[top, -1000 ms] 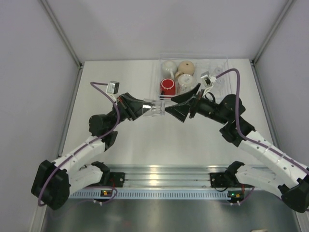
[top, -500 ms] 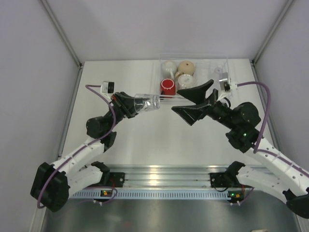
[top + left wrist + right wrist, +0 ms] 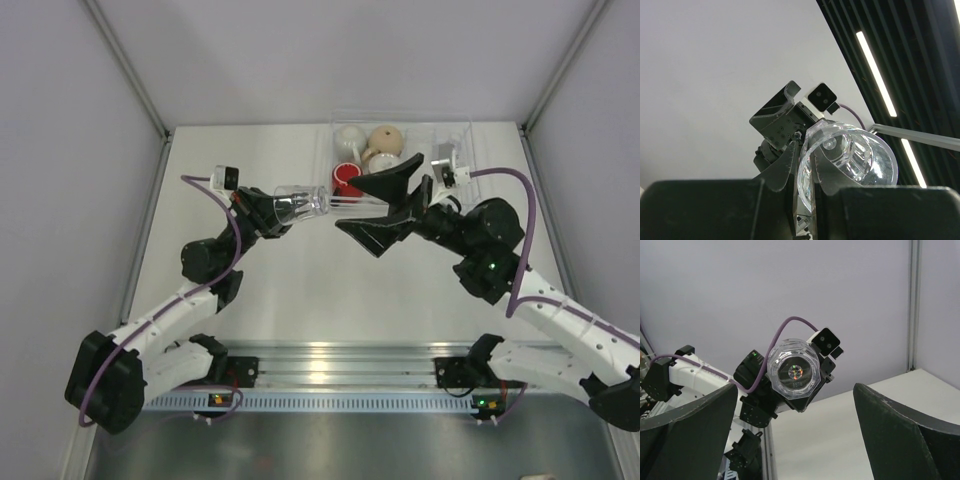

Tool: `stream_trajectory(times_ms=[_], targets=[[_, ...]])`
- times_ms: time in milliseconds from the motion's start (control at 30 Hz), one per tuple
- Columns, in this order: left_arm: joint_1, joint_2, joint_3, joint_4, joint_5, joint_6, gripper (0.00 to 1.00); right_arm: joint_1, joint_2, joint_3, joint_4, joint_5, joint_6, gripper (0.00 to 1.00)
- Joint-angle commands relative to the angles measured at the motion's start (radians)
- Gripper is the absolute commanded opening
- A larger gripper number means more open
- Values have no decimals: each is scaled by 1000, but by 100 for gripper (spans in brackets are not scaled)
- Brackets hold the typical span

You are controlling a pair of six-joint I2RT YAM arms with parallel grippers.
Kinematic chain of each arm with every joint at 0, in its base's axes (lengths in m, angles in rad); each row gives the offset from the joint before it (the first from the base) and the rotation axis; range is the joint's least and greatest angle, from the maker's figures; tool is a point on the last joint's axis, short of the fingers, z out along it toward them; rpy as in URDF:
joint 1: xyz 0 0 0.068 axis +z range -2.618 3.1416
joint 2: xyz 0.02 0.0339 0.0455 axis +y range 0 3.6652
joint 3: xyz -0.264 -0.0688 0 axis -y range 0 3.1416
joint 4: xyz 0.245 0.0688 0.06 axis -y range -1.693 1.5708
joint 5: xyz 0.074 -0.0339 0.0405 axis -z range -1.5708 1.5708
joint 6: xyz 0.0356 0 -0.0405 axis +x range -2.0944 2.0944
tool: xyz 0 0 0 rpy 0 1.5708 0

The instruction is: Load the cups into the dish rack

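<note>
Left claw (image 3: 274,212) grips clear glass (image 3: 301,203) sideways, raised mid-frame above table (image 3: 300,290). Right claw (image 3: 348,203) spread wide, empty, facing it. Dish rack (image 3: 455,135) upper right holds red mug (image 3: 346,180), tan mug (image 3: 386,140), white mug (image 3: 350,136).

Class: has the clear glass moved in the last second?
Yes: the glass moved up-left in the top view, now level with the rack's near edge.

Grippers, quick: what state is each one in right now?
Left gripper: shut on the clear glass.
Right gripper: jaws wide open, holding nothing.
</note>
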Motion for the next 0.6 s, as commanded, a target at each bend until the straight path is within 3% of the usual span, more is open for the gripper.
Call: stream_trajectory(times_ms=[0, 567], targets=[[0, -4, 20, 144, -18, -23, 0, 31, 40, 65, 66, -15, -46, 99], [-2, -35, 1, 144, -14, -9, 0, 102, 205, 166, 112, -72, -54, 96]])
